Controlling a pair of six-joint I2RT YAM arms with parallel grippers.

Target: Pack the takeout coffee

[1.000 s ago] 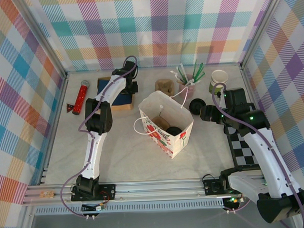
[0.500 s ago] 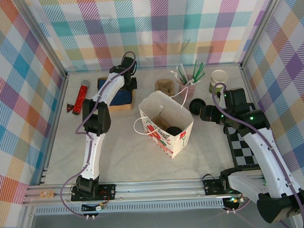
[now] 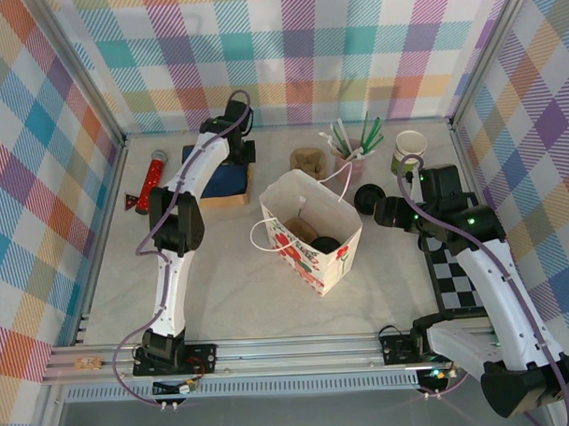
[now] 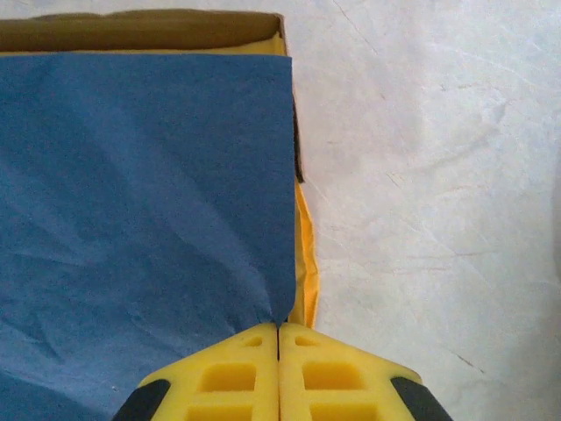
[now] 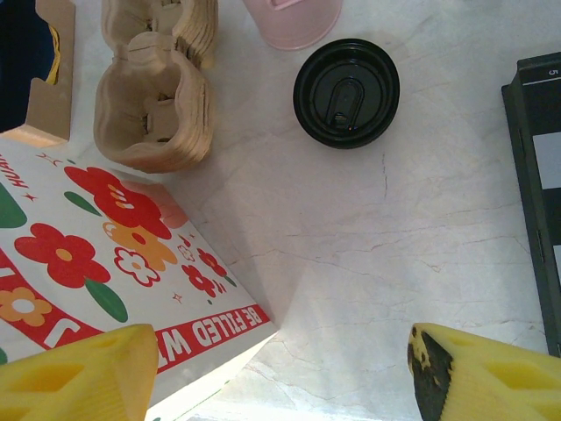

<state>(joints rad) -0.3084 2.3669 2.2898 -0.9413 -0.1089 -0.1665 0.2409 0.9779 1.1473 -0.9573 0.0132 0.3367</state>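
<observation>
The takeout coffee (image 5: 346, 92) stands upright on the table, seen from above as a round black lid (image 3: 366, 199), just right of the flowered paper bag (image 3: 309, 235). My right gripper (image 5: 280, 368) hovers open beside the bag's corner, short of the cup, with nothing between its fingers; from above it (image 3: 385, 210) sits right next to the lid. A second black-lidded object (image 3: 325, 242) lies inside the bag. My left gripper (image 4: 279, 326) is at the back left (image 3: 243, 158), shut on the edge of a blue napkin (image 4: 140, 193).
A napkin box (image 3: 230, 198) holds the blue stack. A brown pulp carrier (image 5: 153, 96), a pink cup of straws (image 3: 350, 159) and stacked cups (image 3: 409, 151) line the back. A red tube (image 3: 152, 180) lies far left, a checkered board (image 3: 455, 277) right.
The left arm's wrist has risen over the napkin box, and its jaws have closed the last bit. The right arm holds still.
</observation>
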